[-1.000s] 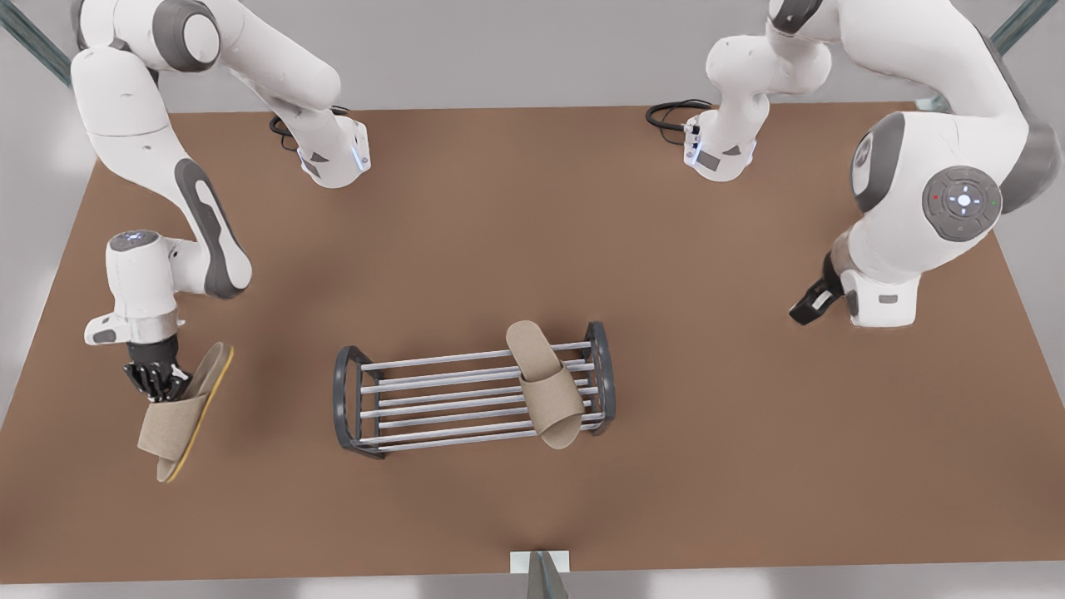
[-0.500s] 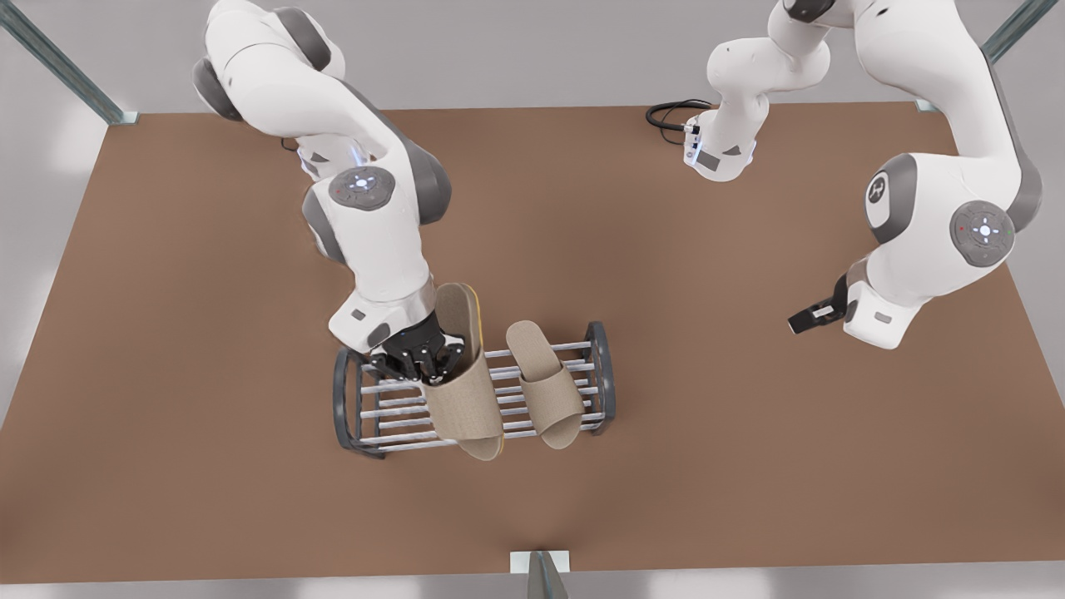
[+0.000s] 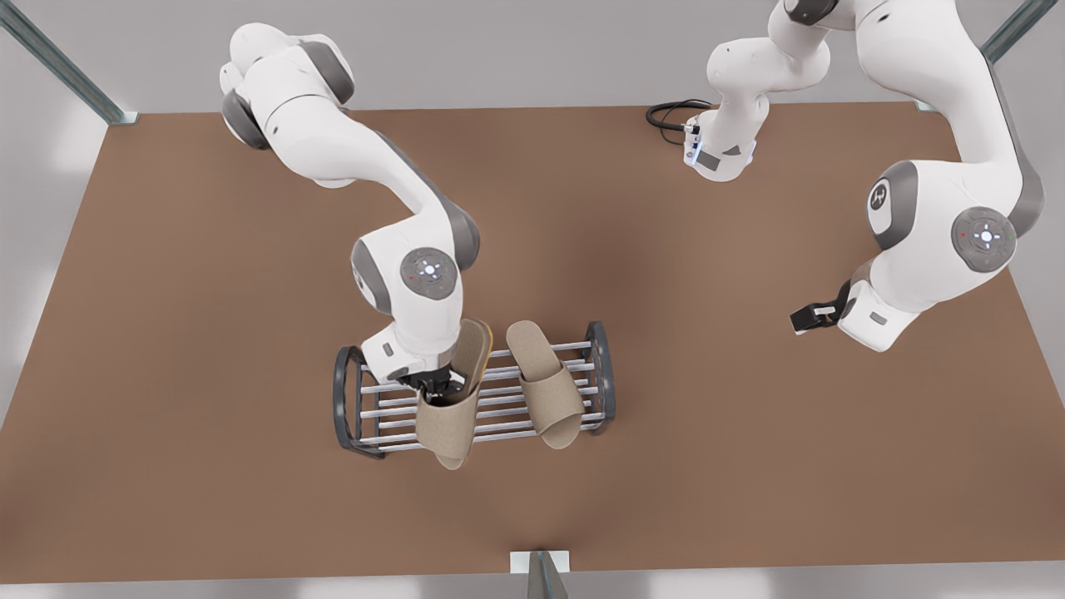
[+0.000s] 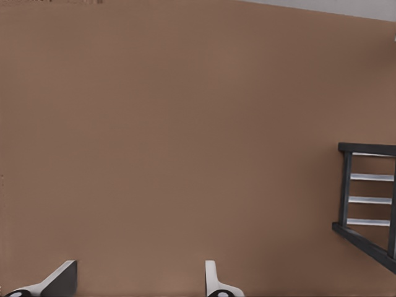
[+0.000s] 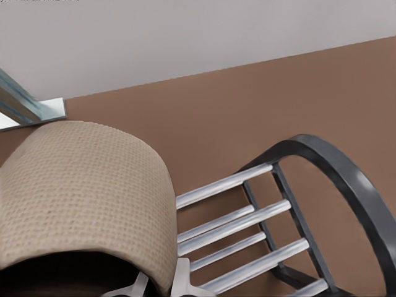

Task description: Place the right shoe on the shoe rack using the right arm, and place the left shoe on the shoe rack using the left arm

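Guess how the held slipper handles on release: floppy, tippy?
The held slipper looks woven and thin-soled, so probably light, slightly floppy. Its toe overhangs the shoe rack edge, so it may tip once the right gripper opens. The left gripper waits aside.

In the front view the right pincer (image 3: 438, 385) is nearly all hidden under its own white wrist and behind the strap of the right shoe (image 3: 448, 420) it grips, so how its fingers sit on the strap cannot be made out there. The arm also covers part of that shoe's heel. In the right wrist view the shoe's strap and the shoe rack (image 5: 322, 154) are both cut off by the picture's edges. In the left wrist view only one end frame of the rack shows before the edge cuts it, and the left pincer (image 4: 139, 281) shows only its spread fingertips (image 4: 59, 278).
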Controlling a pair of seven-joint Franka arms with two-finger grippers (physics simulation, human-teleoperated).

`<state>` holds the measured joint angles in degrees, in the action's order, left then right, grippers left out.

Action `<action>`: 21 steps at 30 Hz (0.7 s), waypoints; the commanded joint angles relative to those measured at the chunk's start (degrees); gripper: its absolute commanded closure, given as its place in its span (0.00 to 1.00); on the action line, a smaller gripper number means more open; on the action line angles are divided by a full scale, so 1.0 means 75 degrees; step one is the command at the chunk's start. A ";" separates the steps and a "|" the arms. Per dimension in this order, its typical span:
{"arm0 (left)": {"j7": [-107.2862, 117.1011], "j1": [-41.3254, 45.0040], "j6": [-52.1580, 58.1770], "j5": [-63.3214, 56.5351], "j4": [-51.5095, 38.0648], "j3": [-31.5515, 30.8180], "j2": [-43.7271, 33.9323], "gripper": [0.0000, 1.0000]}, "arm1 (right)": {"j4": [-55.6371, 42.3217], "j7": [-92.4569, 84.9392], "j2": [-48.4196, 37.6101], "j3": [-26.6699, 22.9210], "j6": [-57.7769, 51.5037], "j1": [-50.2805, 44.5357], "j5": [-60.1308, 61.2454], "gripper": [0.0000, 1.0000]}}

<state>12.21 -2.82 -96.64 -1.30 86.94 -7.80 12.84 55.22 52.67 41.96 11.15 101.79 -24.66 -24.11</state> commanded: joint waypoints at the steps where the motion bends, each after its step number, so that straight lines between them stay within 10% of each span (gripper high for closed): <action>1: -0.1171 0.0001 -0.0041 -0.0037 -0.0002 0.0009 -0.0001 0.00 | -0.0003 0.2094 0.0008 0.0013 0.0045 -0.0017 -0.0044 0.79; 21: -0.1171 0.0071 -0.0041 -0.0389 -0.0014 -0.0003 -0.0036 0.00 | 0.2879 0.1356 -0.0942 0.0107 0.2154 0.0452 -0.0079 0.79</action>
<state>6.13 -2.26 -96.94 -4.11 86.94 -7.80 12.61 76.55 60.35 35.11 11.95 115.14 -21.30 -24.40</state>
